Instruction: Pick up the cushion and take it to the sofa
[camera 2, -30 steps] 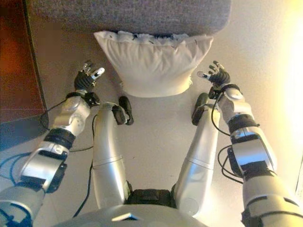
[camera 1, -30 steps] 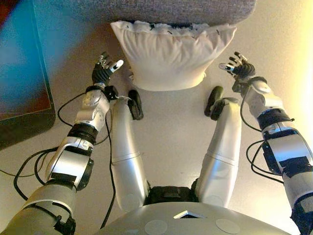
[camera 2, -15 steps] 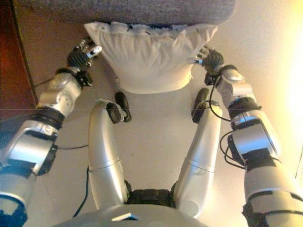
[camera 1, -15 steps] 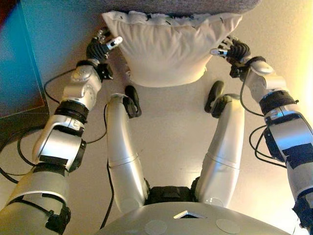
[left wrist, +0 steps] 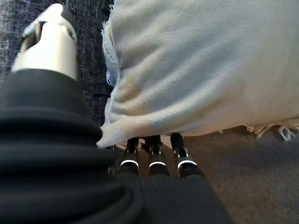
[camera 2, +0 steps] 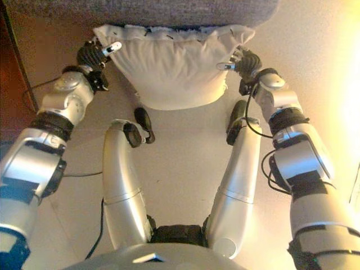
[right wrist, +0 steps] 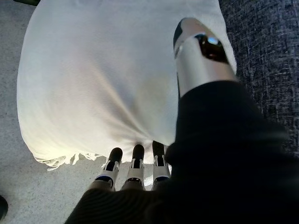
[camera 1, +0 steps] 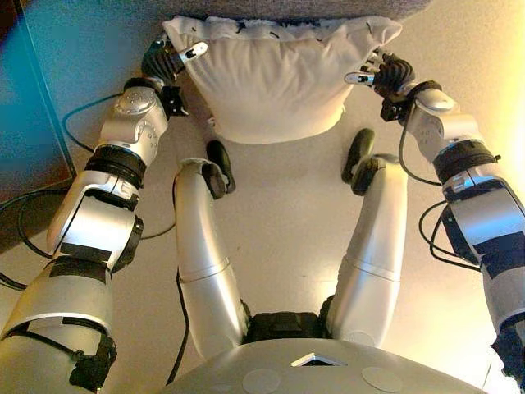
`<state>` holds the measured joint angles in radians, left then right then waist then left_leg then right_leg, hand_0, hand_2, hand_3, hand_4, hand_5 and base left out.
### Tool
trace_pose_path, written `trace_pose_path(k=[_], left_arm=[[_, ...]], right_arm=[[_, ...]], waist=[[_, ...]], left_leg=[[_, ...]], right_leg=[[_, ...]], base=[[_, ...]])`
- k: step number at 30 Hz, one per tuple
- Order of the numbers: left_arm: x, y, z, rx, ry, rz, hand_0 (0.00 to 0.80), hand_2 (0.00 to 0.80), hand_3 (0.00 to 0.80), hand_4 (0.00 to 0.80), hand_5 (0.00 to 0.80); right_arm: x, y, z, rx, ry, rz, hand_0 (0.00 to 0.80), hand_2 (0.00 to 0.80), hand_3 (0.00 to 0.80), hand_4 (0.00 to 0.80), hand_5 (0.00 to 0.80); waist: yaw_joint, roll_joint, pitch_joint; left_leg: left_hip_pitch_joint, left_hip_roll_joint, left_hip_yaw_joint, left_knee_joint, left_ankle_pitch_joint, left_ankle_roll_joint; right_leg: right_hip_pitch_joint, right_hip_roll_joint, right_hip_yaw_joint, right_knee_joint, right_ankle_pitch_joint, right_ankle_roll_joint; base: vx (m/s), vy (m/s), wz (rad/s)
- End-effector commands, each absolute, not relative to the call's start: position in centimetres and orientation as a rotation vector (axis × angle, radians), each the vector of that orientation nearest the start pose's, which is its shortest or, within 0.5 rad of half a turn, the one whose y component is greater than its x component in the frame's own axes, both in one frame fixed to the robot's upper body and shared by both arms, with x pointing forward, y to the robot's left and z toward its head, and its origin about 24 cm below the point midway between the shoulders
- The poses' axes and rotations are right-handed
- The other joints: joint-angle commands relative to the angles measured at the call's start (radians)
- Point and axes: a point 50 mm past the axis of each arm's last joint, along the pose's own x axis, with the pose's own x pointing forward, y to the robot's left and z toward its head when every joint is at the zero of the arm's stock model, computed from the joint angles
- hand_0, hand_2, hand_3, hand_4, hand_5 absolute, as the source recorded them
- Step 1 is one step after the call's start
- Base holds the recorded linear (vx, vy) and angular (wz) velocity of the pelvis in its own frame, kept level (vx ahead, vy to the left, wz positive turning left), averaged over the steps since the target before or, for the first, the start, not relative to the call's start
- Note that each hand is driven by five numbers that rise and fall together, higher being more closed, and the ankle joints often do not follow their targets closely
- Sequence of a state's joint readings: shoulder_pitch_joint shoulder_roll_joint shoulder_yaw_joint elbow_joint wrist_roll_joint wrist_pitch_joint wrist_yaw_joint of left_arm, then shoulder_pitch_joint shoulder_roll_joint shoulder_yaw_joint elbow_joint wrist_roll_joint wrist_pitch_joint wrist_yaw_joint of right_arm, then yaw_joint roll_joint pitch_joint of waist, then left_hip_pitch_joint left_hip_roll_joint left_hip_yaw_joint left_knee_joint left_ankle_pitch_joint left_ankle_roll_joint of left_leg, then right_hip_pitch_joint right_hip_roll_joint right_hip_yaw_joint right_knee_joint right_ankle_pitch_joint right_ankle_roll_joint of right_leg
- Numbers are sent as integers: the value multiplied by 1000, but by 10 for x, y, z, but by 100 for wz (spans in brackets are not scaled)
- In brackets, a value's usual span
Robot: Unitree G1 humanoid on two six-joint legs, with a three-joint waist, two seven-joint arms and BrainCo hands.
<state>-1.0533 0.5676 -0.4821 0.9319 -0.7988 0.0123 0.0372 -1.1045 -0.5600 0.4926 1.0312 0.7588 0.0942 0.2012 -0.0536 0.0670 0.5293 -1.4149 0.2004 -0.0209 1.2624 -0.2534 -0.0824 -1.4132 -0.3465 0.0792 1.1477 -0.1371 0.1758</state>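
Note:
A white fringed cushion (camera 1: 279, 78) stands on the pale floor, its top edge leaning against the grey sofa (camera 1: 328, 8). My left hand (camera 1: 164, 59) is at the cushion's upper left corner and my right hand (camera 1: 392, 74) at its upper right corner. In the left wrist view the straight fingers (left wrist: 152, 149) touch the edge of the cushion (left wrist: 210, 65), with the thumb (left wrist: 49, 39) held apart in front of the sofa fabric. In the right wrist view the fingers (right wrist: 135, 161) meet the fringed edge of the cushion (right wrist: 107, 79), and the thumb (right wrist: 198, 56) lies straight over its face. Neither hand is curled round it.
A dark flat panel (camera 1: 25, 107) stands on the floor at the left, close to my left arm. The sofa runs across the far edge of the view. Pale carpet (camera 1: 287, 213) surrounds the cushion on the near side and the right.
Both hands have moved forward, the right one also inward, from beside the cushion to its two upper corners. The view has shifted back a little.

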Motion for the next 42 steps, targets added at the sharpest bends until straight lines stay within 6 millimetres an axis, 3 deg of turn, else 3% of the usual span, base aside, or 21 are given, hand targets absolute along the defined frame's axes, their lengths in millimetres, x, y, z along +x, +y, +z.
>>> trace_pose_path(k=[1, 2, 3, 4, 5, 10, 20, 27, 31, 37, 42], left_arm=[[417, 183, 209, 59, -108, -105, 0, 0, 0, 0, 0], [417, 178, 210, 62, -114, -126, 0, 0, 0, 0, 0], [417, 175, 210, 61, -117, -151, 455, 455, 455, 455, 455], [417, 172, 211, 52, -121, -173, 640, 640, 640, 640, 640], [417, 168, 212, 39, -126, -192, 800, 800, 800, 800, 800], [416, 152, 212, 50, -145, -241, 800, 800, 800, 800, 800], [412, 151, 207, 5, -192, -237, 800, 800, 800, 800, 800], [397, 140, 196, -54, -315, -282, 800, 800, 800, 800, 800], [384, 134, 184, -61, -360, -305, 800, 800, 800, 800, 800], [363, 144, 164, -130, -367, -265, 800, 800, 800, 800, 800], [341, 157, 131, -190, -271, -227, 800, 800, 800, 800, 800]], right_arm=[[420, -165, 228, -51, -80, 332, 0, 0, 0, 0, 0], [420, -162, 229, -51, -83, 346, 176, 176, 176, 176, 176], [420, -160, 230, -50, -84, 357, 718, 718, 718, 718, 718], [419, -157, 230, -49, -84, 366, 800, 800, 800, 800, 800], [419, -154, 231, -48, -86, 372, 800, 800, 800, 800, 800], [419, -143, 227, -60, -84, 392, 800, 800, 800, 800, 800], [416, -138, 216, -49, -100, 414, 800, 800, 800, 800, 800], [402, -135, 194, 31, -187, 376, 800, 800, 800, 800, 800], [388, -137, 175, 73, -231, 343, 800, 800, 800, 800, 800], [358, -138, 145, 171, -266, 323, 800, 800, 800, 800, 800], [327, -154, 113, 167, -260, 282, 800, 800, 800, 800, 800]], waist=[[10, 34, -9], [10, 35, -9], [9, 35, -9], [9, 34, -9], [9, 34, -9], [12, 34, -9], [14, 27, -9], [11, 17, -9], [16, 2, -9], [25, -30, -13], [38, -61, -101]], left_leg=[[86, 1, 87, -13, -91, 31], [88, 0, 88, -16, -91, 30], [90, -1, 89, -18, -90, 30], [92, -1, 90, -21, -89, 29], [94, -1, 91, -25, -88, 29], [104, -4, 95, -45, -83, 25], [142, 2, 89, -86, -67, 8], [248, 9, 97, -173, -41, -13], [377, -6, 101, -296, -11, -22], [631, -48, 109, -550, 62, -13], [858, -103, 122, -762, 135, 8]], right_leg=[[50, 14, 23, -33, 2, -51], [51, 13, 23, -37, 5, -50], [53, 13, 23, -41, 9, -49], [55, 14, 23, -45, 12, -48], [57, 13, 22, -49, 14, -47], [68, 13, 19, -68, 25, -42], [113, 26, 12, -109, 42, -30], [227, 49, -2, -175, 59, -20], [358, 38, -35, -292, 87, -6], [609, 22, -104, -535, 141, 13], [844, -10, -173, -767, 204, 20]], base=[[0, 0, 0], [0, 0, 0], [0, 0, 0], [0, 0, 0], [0, 0, 0], [0, 0, 0], [-1, -3, 0], [1, -1, 0], [27, -36, 5], [79, -31, 9], [189, -16, 12]])
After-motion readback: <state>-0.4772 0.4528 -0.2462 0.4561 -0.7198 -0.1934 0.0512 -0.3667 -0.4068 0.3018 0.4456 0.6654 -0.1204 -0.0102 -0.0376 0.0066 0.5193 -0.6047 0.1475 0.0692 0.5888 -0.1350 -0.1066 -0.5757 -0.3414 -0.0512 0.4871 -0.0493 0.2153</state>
